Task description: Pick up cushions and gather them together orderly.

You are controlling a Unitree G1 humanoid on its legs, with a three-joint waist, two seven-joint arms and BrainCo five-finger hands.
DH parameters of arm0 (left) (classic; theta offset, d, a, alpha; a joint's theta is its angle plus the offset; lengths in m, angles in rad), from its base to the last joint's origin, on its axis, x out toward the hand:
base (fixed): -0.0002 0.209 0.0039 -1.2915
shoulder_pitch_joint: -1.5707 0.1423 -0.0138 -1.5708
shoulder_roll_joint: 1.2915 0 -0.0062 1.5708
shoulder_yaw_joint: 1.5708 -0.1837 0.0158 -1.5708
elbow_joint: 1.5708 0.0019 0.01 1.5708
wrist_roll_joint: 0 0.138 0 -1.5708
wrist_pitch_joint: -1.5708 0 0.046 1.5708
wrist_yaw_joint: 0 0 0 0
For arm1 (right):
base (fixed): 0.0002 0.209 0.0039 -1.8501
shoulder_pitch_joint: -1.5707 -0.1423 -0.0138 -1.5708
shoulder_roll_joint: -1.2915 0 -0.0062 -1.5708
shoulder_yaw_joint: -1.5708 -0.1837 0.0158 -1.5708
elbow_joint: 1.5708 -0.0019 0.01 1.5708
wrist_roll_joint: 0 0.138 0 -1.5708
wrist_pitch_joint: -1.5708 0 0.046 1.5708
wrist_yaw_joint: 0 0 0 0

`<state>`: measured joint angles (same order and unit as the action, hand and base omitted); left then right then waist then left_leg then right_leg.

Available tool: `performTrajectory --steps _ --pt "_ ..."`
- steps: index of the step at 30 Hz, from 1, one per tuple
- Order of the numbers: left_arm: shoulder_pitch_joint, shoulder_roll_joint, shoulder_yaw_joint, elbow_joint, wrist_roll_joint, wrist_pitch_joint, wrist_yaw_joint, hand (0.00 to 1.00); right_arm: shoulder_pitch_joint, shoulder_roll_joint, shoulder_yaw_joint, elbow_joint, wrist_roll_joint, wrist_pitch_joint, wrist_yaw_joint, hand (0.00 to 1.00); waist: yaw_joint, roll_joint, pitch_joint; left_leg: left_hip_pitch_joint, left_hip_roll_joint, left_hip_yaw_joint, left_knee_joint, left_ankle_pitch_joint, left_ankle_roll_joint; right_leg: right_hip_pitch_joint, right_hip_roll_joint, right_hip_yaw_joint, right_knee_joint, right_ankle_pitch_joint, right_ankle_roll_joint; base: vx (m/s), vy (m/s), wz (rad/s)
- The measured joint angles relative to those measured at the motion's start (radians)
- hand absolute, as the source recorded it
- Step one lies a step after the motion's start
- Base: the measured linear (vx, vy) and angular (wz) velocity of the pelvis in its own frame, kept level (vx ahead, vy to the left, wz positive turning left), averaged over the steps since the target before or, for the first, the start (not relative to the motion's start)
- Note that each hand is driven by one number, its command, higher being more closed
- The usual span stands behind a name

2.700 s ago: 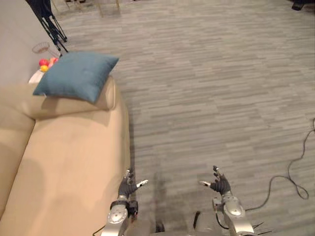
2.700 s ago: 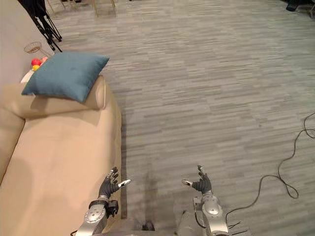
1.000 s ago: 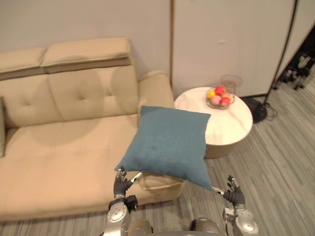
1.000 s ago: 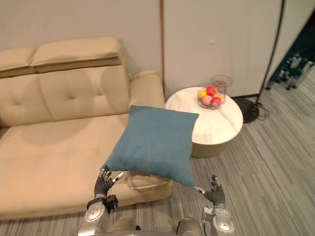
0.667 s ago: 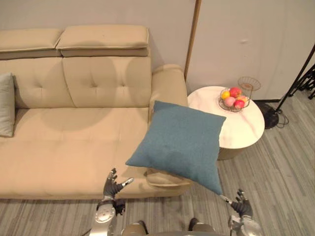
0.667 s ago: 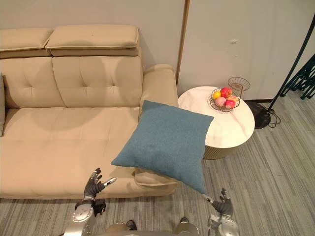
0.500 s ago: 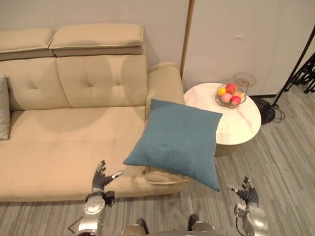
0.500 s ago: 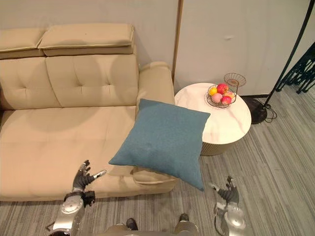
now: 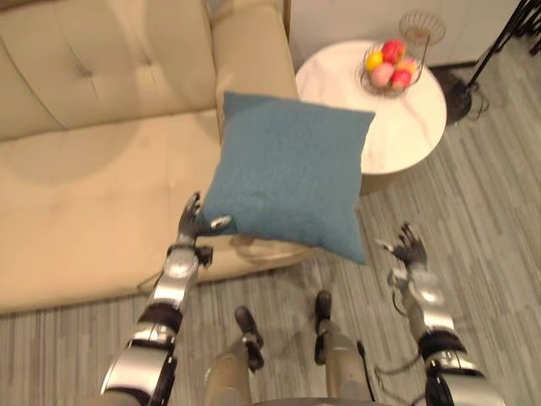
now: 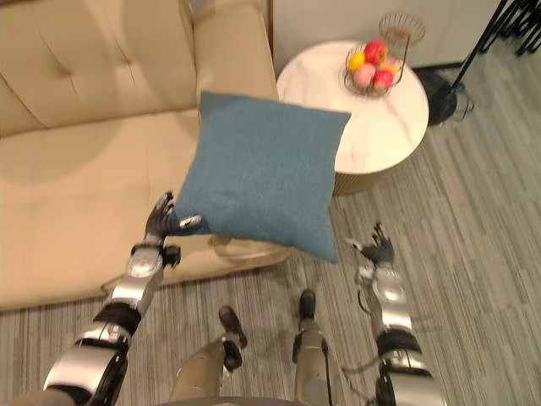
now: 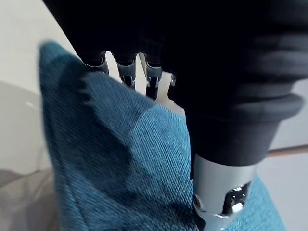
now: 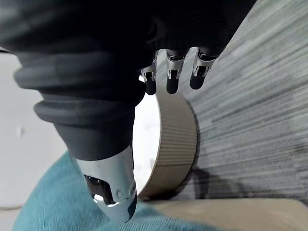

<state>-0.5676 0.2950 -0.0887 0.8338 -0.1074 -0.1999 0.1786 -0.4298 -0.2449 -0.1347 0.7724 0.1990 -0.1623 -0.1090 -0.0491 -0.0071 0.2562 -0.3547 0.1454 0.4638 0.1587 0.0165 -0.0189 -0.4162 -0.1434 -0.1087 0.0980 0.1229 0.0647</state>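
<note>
living room | beige sofa (image 9: 93,161) | round side table (image 9: 406,118) | fruit bowl (image 9: 389,69)

Item count, as visible:

- Cushions: one. A teal-blue square cushion (image 9: 287,173), over the right armrest of the sofa.
- Sofas: one. A beige sofa (image 9: 93,194) on the left.
- Counters: one. A round white counter (image 9: 406,118), far right.
- Wire baskets: two, both on the counter. One wire fruit basket (image 9: 390,87) and one smaller wire basket (image 9: 420,24) just beyond it.
- Fruit (image 9: 382,74): five pieces can be counted; overlap makes the total uncertain.
- Stand bases: one black stand base (image 9: 463,100) on the floor, far right.
- Robot hands: two, the left robot hand (image 9: 193,224) and the right robot hand (image 9: 410,251).
</note>
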Motion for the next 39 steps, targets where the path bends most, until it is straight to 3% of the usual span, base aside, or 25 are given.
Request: performTrajectory --steps 4,5,6,7,16,21,30,33,39 --pt "-0.267 0.003 -0.053 0.159 -0.002 0.009 0.022 0.0 -0.317 0.001 0.103 0.083 0.01 0.015 -0.027 0.0 0.006 0.002 0.08 -0.066 0.01 -0.015 0.033 0.011 0.008 -0.035 0.004 0.009 -0.017 0.034 -0.006 -0.08 0.001 0.11" --pt "-0.308 0.004 -0.062 0.181 -0.006 0.016 0.024 1.0 -0.366 0.001 0.123 0.091 0.01 0.016 -0.03 0.0 0.007 0.003 0.091 -0.079 0.009 -0.017 0.032 0.017 0.013 -0.047 0.004 0.015 -0.017 0.04 -0.006 -0.1 0.007 0.11" --pt "-0.344 0.005 -0.067 0.2 -0.01 0.022 0.027 1.0 -0.413 0.002 0.142 0.105 0.01 0.016 -0.041 0.0 0.007 0.002 0.106 -0.086 0.008 -0.018 0.032 0.022 0.015 -0.053 0.004 0.024 -0.017 0.044 -0.004 -0.06 0.01 0.07" --pt "-0.361 0.005 -0.067 0.205 -0.015 0.026 0.03 1.0 -0.436 0.002 0.146 0.112 0.01 0.017 -0.046 1.0 0.007 0.002 0.112 -0.091 0.007 -0.018 0.032 0.025 0.015 -0.059 0.004 0.03 -0.017 0.046 -0.004 -0.1 0.019 0.04" --pt "-0.434 0.024 -0.078 0.158 -0.098 0.038 0.086 1.0 -0.534 -0.031 0.233 0.086 0.009 0.021 -0.067 1.0 0.008 0.005 0.133 -0.118 0.012 -0.022 -0.004 0.059 0.003 -0.098 0.016 0.039 -0.019 0.063 -0.009 -0.06 -0.019 0.0" --pt "-0.358 0.042 -0.108 -0.024 -0.117 0.038 0.102 1.0 -0.433 -0.058 0.274 -0.073 0.01 0.02 -0.068 1.0 0.009 0.005 0.133 -0.081 0.012 -0.027 -0.043 0.088 -0.005 -0.077 0.02 0.04 -0.021 0.062 -0.009 0.02 -0.039 -0.01" --pt "0.079 0.001 -0.146 -0.448 -0.115 0.028 0.111 1.0 0.062 -0.041 0.261 -0.447 0.067 0.008 -0.053 1.0 0.001 0.008 0.129 0.056 -0.009 -0.055 -0.094 0.081 -0.013 0.066 0.026 0.021 -0.034 0.01 -0.003 0.08 -0.015 0.1" --pt "0.259 -0.03 -0.144 -0.537 -0.113 0.017 0.104 1.0 0.228 -0.017 0.245 -0.581 0.066 -0.012 -0.021 1.0 -0.005 0.011 0.099 0.103 -0.014 -0.068 -0.117 0.08 -0.015 0.112 0.025 0.006 -0.034 -0.008 -0.001 0.1 0.008 0.12" --pt "0.656 -0.101 -0.137 -0.718 -0.087 0.015 0.038 1.0 0.526 0.048 0.212 -0.771 0.024 -0.048 0.058 1.0 0.006 0.023 -0.036 0.229 -0.033 -0.087 -0.187 0.075 -0.021 0.221 0.016 -0.021 -0.034 -0.054 0.014 0.11 0.026 0.12"
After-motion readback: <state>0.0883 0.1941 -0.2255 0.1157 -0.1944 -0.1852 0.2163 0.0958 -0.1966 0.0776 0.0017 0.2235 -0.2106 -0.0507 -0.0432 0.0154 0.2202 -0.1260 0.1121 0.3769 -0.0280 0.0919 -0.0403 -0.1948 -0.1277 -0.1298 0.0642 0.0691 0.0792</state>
